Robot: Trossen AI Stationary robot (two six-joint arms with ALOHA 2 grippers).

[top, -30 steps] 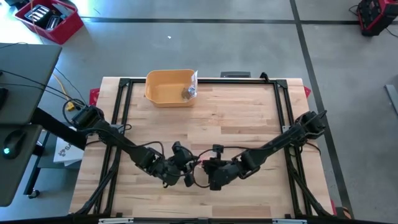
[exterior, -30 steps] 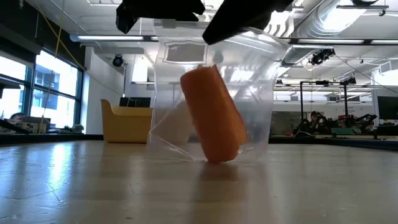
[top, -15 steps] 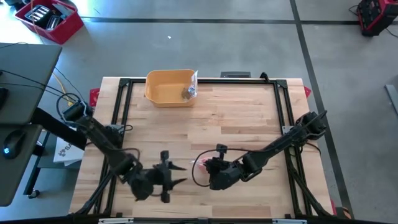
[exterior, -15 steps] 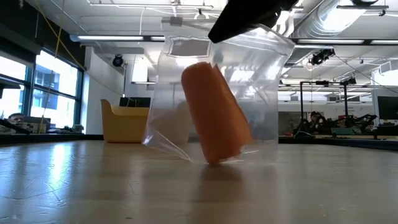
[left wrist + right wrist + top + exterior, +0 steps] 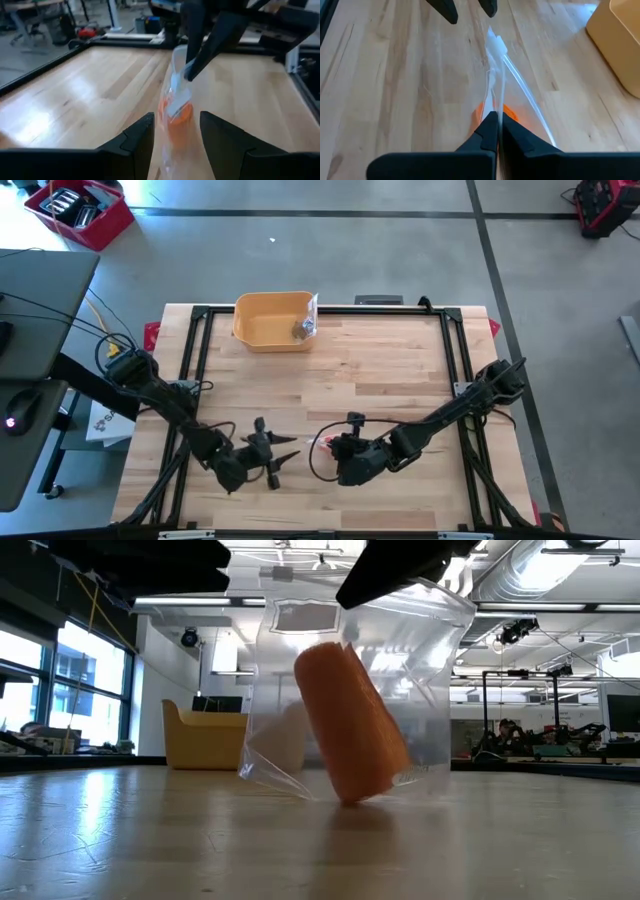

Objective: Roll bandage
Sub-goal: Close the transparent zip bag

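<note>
An orange bandage roll sits tilted inside a clear zip bag near the table's front middle. The bag's bottom rests on the wood. My right gripper is shut on the bag's top; in its wrist view the bag runs ahead of the shut fingers. My left gripper stands open just left of the bag without touching it. In the left wrist view its fingers frame the bag and roll. My right gripper pinches the bag's top edge near one upper corner between its two shut fingers. It comes slanting down from the table's right. The bag stands roughly upright below the fingers, its bottom and the roll on the table.
A yellow bin with a small item in it stands at the far left of the table. Black frame rails run along the table's edges. Bare wood lies to the left, right and far side of the bag.
My left gripper has let go of the bag's top, opened, and drawn back toward the table's left and near edge. The bag stays standing in my right gripper's hold, with its top shifted a little.
</note>
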